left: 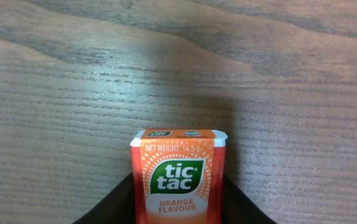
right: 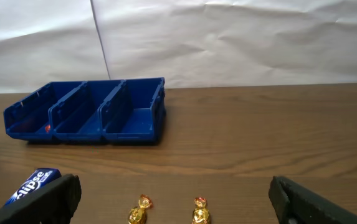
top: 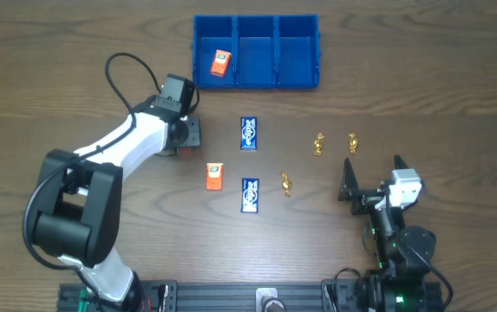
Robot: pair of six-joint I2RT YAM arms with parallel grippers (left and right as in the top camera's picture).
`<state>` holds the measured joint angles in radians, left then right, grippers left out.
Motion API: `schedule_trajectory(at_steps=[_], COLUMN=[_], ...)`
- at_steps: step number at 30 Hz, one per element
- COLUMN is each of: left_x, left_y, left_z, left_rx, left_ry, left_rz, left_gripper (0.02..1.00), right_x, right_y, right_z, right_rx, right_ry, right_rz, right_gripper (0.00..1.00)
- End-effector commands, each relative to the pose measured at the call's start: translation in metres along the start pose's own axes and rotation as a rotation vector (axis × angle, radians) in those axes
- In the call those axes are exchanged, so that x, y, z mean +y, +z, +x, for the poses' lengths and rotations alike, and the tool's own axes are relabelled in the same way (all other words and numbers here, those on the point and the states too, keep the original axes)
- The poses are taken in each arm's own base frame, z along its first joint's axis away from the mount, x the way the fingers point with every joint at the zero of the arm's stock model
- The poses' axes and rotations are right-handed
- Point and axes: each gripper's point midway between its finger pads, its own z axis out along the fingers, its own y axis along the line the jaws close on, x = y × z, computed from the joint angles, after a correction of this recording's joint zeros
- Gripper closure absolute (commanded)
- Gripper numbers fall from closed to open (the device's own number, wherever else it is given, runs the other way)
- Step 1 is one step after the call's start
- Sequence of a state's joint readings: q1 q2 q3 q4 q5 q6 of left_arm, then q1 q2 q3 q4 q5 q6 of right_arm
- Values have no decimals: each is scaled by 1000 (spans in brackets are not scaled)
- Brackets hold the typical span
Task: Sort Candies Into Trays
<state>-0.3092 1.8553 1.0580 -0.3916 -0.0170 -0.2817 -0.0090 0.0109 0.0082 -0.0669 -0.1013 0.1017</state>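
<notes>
My left gripper (top: 181, 139) is shut on an orange candy box (left: 178, 177), held low over the bare wood left of the loose candies. The blue three-compartment tray (top: 257, 80) stands at the back, with another orange box (top: 220, 62) in its left compartment. A third orange box (top: 215, 176) lies on the table beside two blue packets (top: 249, 133) (top: 250, 195). Three gold wrapped candies (top: 319, 144) (top: 352, 141) (top: 285, 183) lie to their right. Near the front right, my right gripper (top: 374, 178) is open and holds nothing. It faces the gold candies (right: 139, 211) (right: 200, 210) and the tray (right: 134, 121).
A white sheet (right: 228, 37) hangs behind the table's far edge. Bare wood (top: 439, 95) stretches to the right of the tray and candies. The left arm's black cable (top: 122, 74) loops above the table to the left of the tray.
</notes>
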Motion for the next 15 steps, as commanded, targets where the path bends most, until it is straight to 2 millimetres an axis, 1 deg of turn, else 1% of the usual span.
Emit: schedule_trajectory(at_steps=[1,5,6,8,10,11,13,15], left_x=[-1,-6,-8,-12,-20,-24,-34,-42], left_y=[4,-2,-10,-22,-48,-60,-106,-136], left_z=[0,-8,-17,-28,-48,-57,-95,-121], left_rx=[9,-13,-38,-66,-128,-155,-256,-328], left_ry=[3,3,1,0,7,9,10,8], left_rz=[8,22,32,43,55,59,66,72], left_gripper=[702,726,726,728,735,759,772,768], right_x=[1,1,1,1,1,1,1,1], right_y=[0,0,0,0,0,0,0,0], right_z=[0,0,0,0,0,0,0,0], right_rx=[2,2,2,2,2,2,2,2], right_ry=[2,2,2,2,2,2,2,2], right_rz=[-6,-6,-6,-6,-6,-6,-6,-6], right_gripper=[3,3,3,3,3,3,3,3])
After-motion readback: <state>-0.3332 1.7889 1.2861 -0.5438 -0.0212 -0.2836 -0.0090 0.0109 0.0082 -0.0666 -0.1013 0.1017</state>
